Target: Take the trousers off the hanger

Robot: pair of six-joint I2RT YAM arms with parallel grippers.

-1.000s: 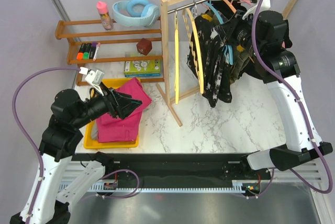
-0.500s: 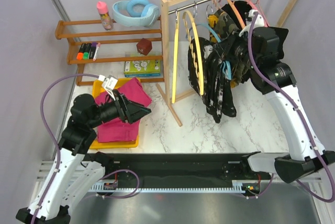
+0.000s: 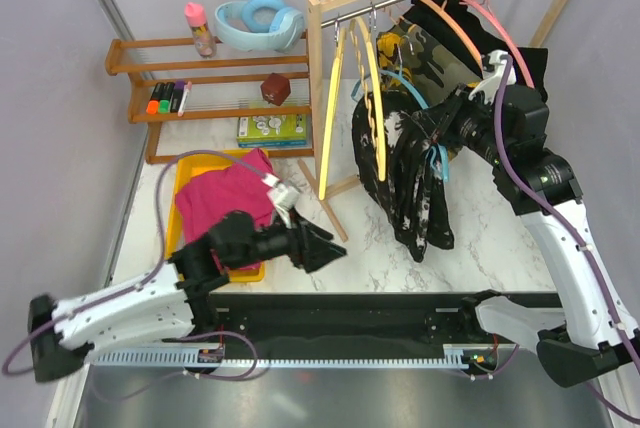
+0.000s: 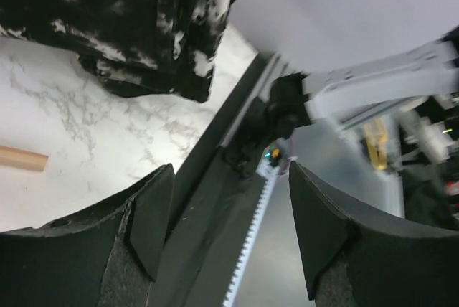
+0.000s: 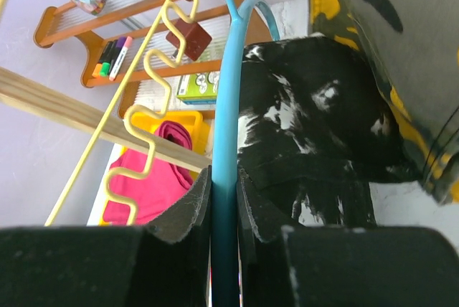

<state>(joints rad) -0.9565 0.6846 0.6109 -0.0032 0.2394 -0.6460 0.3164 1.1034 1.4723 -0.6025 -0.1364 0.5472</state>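
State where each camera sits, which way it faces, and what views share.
Top external: overhead, looking down on table and rack; both arms show.
Left wrist: low over the table, facing the right arm; open left gripper shows.
Right wrist: at the rack, facing the shelf; right gripper shut on blue hanger.
Shared: speckled trousers in all three.

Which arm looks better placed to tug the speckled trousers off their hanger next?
Probably the left. The left gripper is open, empty and points roughly toward the speckled trousers, while the right gripper is shut on the blue hanger, so it seems busy steadying it.
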